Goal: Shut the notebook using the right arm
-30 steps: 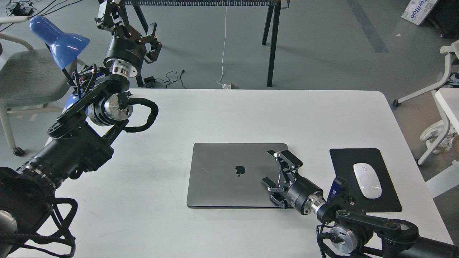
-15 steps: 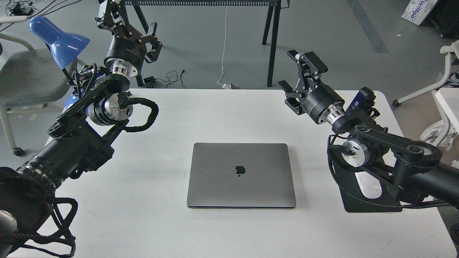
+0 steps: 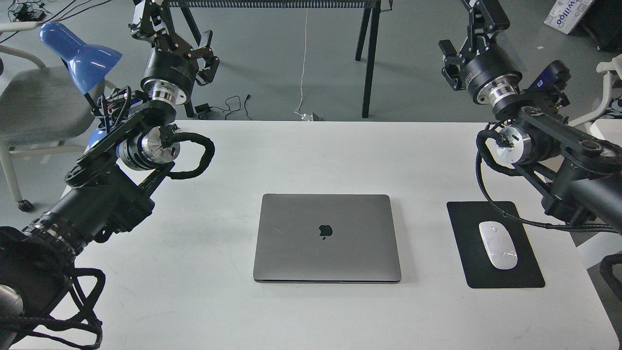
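At the left, a glossy blue lamp [image 3: 80, 53] stands beside the left gripper [image 3: 187, 41], whose fingers are spread and hold nothing. The notebook [image 3: 326, 238], a flat matte grey metal slab, lies closed in the middle of the white table [image 3: 291, 155], with nothing on it. At the right, a smooth white mouse [image 3: 497, 244] rests on a black mouse pad [image 3: 466, 253], and the right gripper [image 3: 466, 29] is raised beyond the table, partly cut off, but its fingers are clearly spread open.

A single view looks from the robot's own head, forward and steeply down across the white table [image 3: 311, 160], which fills the lower two thirds. The left arm [image 3: 97, 204] enters from the lower left edge, the right arm [image 3: 573, 170] from the right edge. Beyond the table's far edge, grey floor [image 3: 418, 63] runs to the top of the picture.
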Available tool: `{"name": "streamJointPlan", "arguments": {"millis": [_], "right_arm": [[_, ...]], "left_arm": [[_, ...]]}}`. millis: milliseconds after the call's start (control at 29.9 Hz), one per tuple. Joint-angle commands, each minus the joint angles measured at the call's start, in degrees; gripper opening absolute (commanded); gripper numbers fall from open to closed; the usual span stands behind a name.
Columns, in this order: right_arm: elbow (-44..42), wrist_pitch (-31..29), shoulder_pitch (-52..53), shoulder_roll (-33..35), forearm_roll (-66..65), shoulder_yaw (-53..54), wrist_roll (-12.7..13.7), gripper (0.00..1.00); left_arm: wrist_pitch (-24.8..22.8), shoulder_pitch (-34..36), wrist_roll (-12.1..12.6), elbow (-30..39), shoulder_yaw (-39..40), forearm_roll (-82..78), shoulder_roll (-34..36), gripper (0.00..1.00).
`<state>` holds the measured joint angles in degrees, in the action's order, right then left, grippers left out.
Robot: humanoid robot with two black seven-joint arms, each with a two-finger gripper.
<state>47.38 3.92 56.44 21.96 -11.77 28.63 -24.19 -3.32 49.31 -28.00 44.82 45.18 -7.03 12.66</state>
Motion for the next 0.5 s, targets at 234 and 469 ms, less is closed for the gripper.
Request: {"name": "streamJointPlan", "arguments": {"millis": [234, 469], "right_arm": [[-4.5, 1.4, -0.4, -3.9, 6.6, 1.4, 0.4, 1.0], [-5.6, 0.8, -0.4, -5.0, 6.7, 4.3, 0.1, 1.0]], "left_arm": [[0.0, 0.0, 0.0, 0.0, 0.0, 0.0, 0.0, 1.0], [0.0, 0.0, 0.0, 0.0, 0.0, 0.0, 0.0, 1.0]]}}
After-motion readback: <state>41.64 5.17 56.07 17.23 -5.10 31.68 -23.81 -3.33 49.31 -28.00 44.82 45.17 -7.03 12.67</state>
